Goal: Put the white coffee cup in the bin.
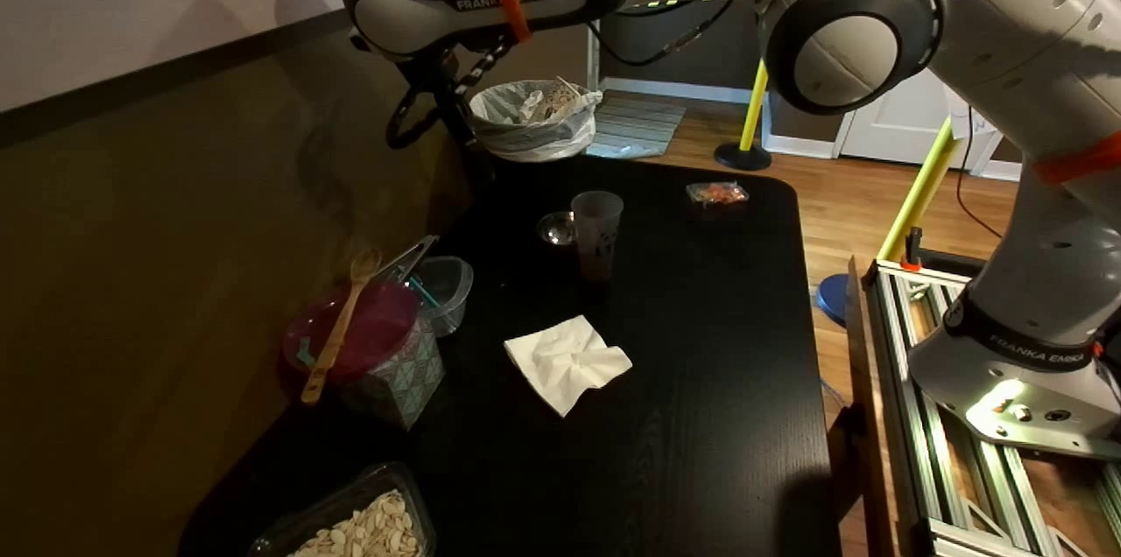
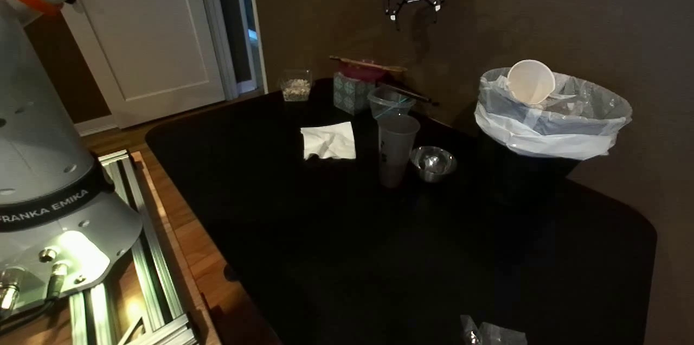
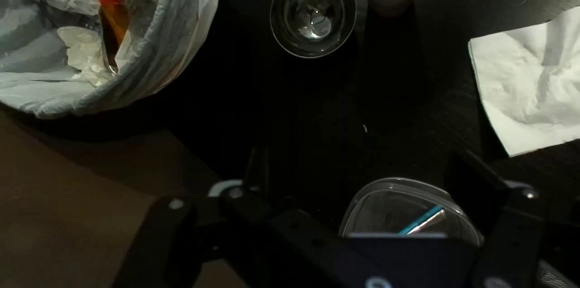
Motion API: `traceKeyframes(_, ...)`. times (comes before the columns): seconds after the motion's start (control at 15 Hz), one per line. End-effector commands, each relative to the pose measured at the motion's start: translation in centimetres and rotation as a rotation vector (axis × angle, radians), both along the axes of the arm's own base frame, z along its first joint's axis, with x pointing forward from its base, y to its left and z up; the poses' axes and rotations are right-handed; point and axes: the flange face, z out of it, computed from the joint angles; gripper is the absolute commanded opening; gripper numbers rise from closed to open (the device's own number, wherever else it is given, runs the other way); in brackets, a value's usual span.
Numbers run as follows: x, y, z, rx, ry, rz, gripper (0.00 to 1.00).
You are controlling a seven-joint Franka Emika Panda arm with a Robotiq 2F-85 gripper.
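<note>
White and tilted, the coffee cup point(image 2: 530, 83) rests in the bin point(image 2: 542, 141) — left of it in an exterior view, the claw point(image 2: 416, 18) hangs high, jaws apart.

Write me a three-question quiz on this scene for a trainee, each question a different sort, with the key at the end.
1. Multiple choice. Where is the white coffee cup relative to the bin?
A) underneath it
B) in its opening
C) far across from it
2. True or false: the end effector is open and holds nothing.
3. Short answer. Which white thing lying on the table shows in all three views?

Key
1. B, as seen in an exterior view.
2. True; its two sides stand well apart with nothing gripped.
3. The crumpled napkin.
</note>
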Motion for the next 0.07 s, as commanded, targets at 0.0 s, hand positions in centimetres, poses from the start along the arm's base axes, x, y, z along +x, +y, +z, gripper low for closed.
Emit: traceKeyframes(0.0,0.01,0.0,-0.02,0.0,0.0,0.0,1.0)
